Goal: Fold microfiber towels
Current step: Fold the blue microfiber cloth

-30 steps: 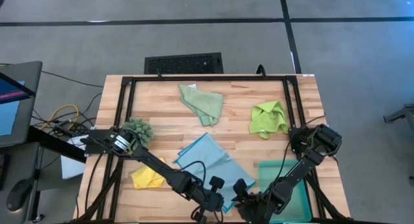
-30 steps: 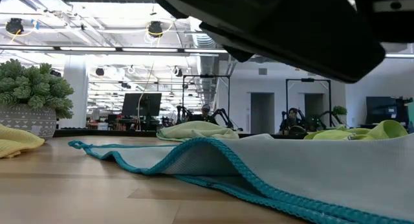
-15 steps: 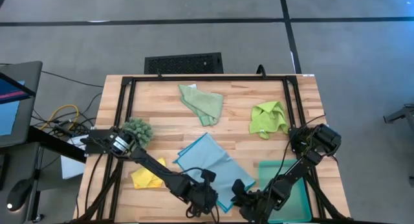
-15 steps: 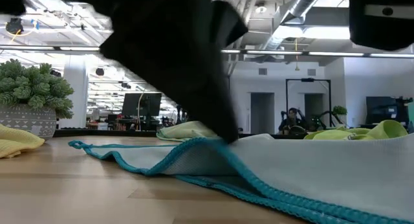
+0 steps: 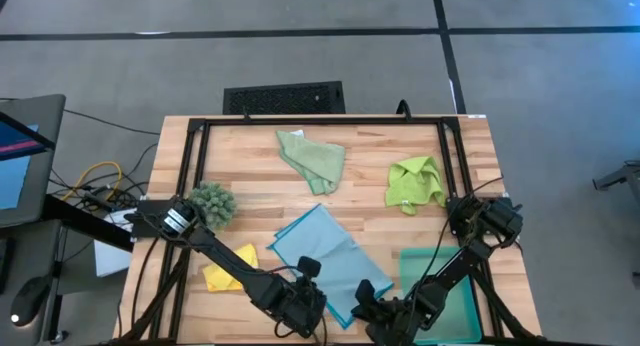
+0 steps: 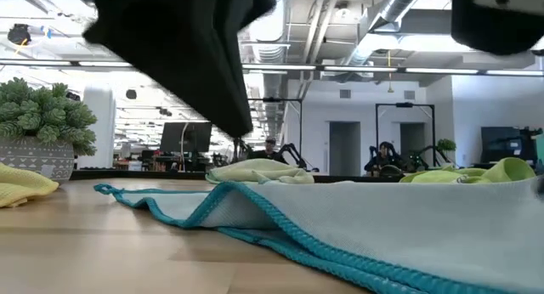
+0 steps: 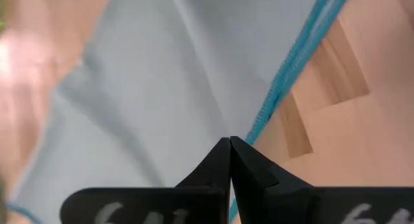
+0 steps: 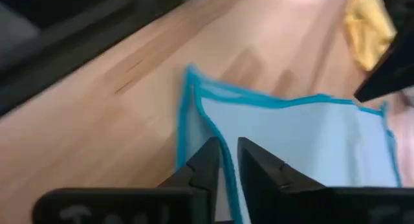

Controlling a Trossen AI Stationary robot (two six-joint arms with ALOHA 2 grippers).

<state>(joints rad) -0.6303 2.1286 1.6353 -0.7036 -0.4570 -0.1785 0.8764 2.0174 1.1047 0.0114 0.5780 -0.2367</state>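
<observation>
Wooden bench [image 5: 250,156] carries the light blue towel [image 5: 322,248] near its front edge, where the right end effector [image 8: 223,160] straddles its hem with fingers narrowly apart, the left end effector [image 7: 229,160] closed and empty; a shallow bite could slip

Under the dark right pincer [image 8: 225,160] lies a light blue towel [image 5: 325,248] edged with a teal stitched border. The black left pincer [image 7: 229,158] is just beside that border. Farther off lie a yellow towel [image 5: 227,272], a pale sage green towel [image 5: 313,160] and a lime green towel [image 5: 415,182]. The table [image 5: 250,156] is pale wood with a striped plank pattern.
</observation>
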